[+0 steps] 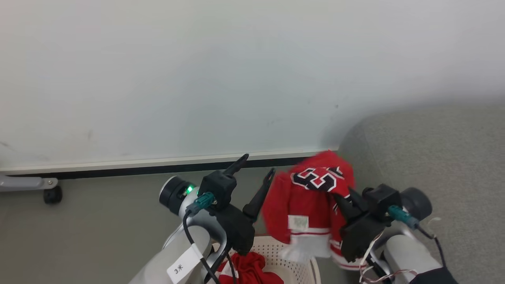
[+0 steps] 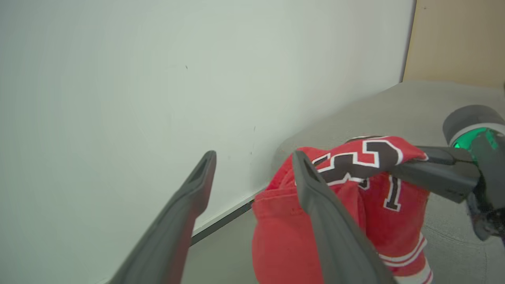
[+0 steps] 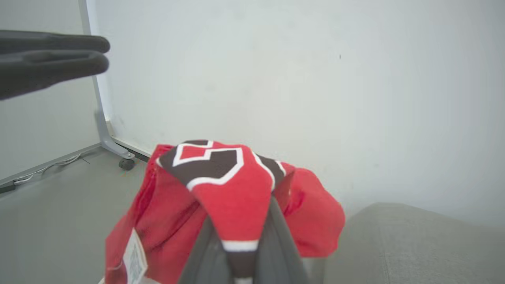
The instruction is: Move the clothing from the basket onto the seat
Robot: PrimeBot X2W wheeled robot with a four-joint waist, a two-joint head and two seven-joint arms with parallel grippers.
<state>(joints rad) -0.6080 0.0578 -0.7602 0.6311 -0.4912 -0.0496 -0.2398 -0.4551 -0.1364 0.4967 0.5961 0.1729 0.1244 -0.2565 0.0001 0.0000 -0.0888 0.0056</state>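
Note:
A red jersey with black, white-edged numerals hangs in the air above the basket's right end, and my right gripper is shut on its upper fold. In the right wrist view the jersey drapes over my dark fingers. My left gripper stands open just left of the jersey, with nothing between its fingers; in its own view the jersey hangs beyond the right finger. A plainer red garment lies in the cream basket at the bottom edge. The grey seat lies to the right.
A white wall panel runs across the back, with a dark strip along its base. A metal foot with a black caster stands on the grey floor at far left. A beige panel rises behind the seat.

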